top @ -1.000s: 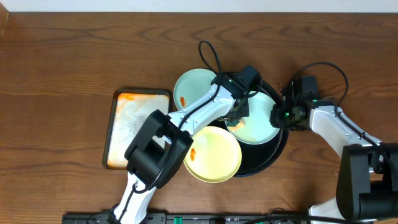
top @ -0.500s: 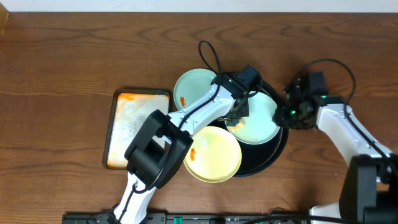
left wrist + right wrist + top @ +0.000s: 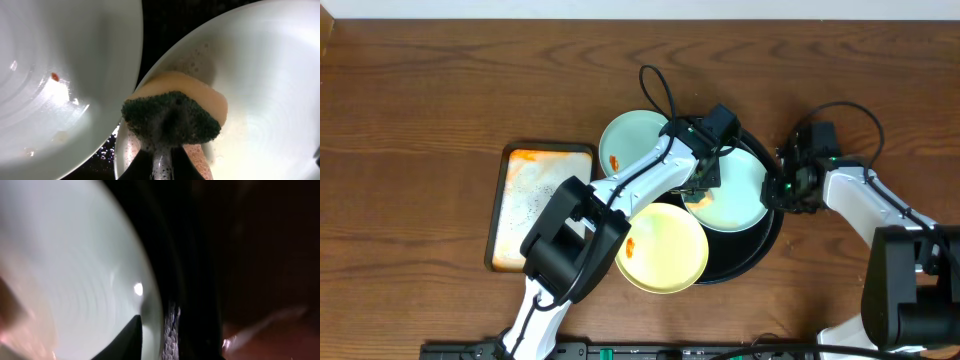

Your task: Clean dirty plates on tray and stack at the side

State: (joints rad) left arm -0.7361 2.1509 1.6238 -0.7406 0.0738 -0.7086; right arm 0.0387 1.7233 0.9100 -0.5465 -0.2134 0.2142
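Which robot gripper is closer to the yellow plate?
Left. The left gripper holds a sponge on the blue plate, just beside the yellow plate. The right gripper is at the tray's right rim, across that blue plate.

1. Overhead view: no legible txt, labels, brand marks or nos. on anything.
2. L wrist view: nothing readable.
3. R wrist view: too blurry and dark, nothing readable.
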